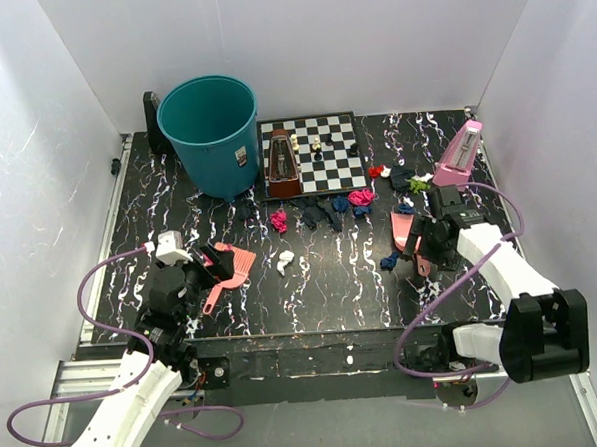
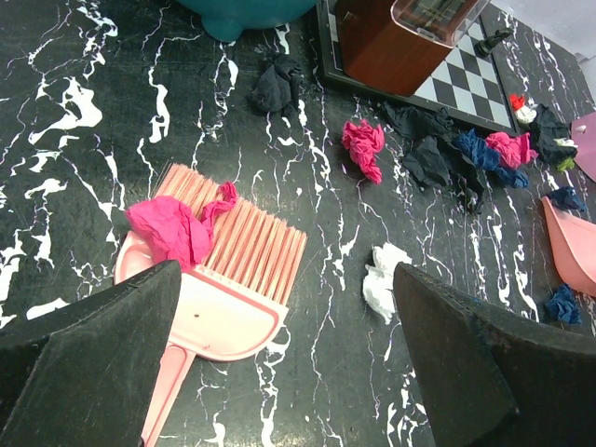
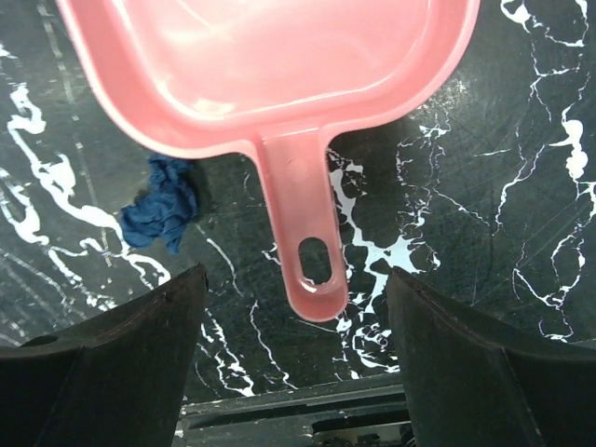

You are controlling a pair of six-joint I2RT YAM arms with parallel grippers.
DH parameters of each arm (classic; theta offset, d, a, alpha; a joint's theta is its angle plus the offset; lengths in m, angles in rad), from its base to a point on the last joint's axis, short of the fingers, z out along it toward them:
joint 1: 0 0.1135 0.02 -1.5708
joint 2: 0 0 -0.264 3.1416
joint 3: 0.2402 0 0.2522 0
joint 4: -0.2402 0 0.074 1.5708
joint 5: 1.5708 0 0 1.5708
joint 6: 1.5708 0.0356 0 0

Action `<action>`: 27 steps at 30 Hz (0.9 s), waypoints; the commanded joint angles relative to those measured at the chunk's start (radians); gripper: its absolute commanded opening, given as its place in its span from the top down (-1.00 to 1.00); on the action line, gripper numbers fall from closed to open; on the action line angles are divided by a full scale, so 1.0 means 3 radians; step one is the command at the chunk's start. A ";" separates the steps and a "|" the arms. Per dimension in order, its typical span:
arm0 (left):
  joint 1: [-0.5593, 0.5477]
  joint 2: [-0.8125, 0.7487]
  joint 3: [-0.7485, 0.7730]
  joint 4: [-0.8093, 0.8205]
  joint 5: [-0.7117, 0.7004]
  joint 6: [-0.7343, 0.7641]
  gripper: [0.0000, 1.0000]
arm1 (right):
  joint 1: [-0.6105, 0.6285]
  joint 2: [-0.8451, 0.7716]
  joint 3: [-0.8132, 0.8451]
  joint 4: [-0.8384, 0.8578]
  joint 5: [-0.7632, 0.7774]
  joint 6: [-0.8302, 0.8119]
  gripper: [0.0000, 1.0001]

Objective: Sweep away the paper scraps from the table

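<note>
Wrist cams pick up stuff the top cam doesn't. The left one shows a magenta wad (image 2: 172,228) sitting right on the bristles of the pink brush (image 2: 237,270), which from above is just a pink blur. The right one shows a blue wad (image 3: 163,209) just beside the pink dustpan (image 3: 270,65), at its 8 o'clock in that view.

Top cam gives the big picture: the paper scraps (image 1: 360,197) are strewn over the table (image 1: 332,292) from centre out toward 2 o'clock, mostly just in front of the chessboard (image 1: 337,156), with a white one (image 1: 285,261) nearer the middle; teal bin (image 1: 210,128) sits at 11 o'clock.

Left gripper (image 2: 286,275) hangs over the brush at about 8 o'clock on the table, fingers wide apart and gripping nothing; right gripper (image 3: 296,279) is at 3 o'clock, fingers spread either side of the dustpan handle without touching it.

Dustpan's far rim is cut off in the right wrist view; the dark wads are hard to pick out against the black top.
</note>
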 commanded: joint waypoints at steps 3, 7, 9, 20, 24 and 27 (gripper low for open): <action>-0.0005 -0.0015 -0.0013 -0.0053 -0.0060 -0.0015 -0.96 | 0.0012 0.0353 0.0234 0.0002 0.0189 0.0048 -0.62; -0.0010 -0.0015 -0.0013 -0.0053 -0.0070 -0.0020 -0.96 | 0.0012 0.0522 0.0265 0.0042 0.0205 0.0063 -0.33; -0.0015 -0.0020 -0.0013 -0.0053 -0.0080 -0.0020 -0.96 | 0.0012 0.0548 0.0255 0.0099 0.0174 0.0078 -0.02; -0.0020 0.0057 -0.0013 -0.0002 -0.0060 -0.0005 -0.96 | 0.0022 0.0222 0.0382 -0.0121 0.0108 0.0073 0.53; -0.0020 0.0149 -0.0003 0.0049 -0.0009 0.0005 -0.96 | 0.0022 -0.0024 0.0393 -0.0167 0.0082 0.0058 0.50; -0.0020 0.0297 0.0028 0.0080 0.0027 0.0015 -0.96 | 0.0022 -0.0152 0.0382 -0.0086 -0.0132 0.0038 0.49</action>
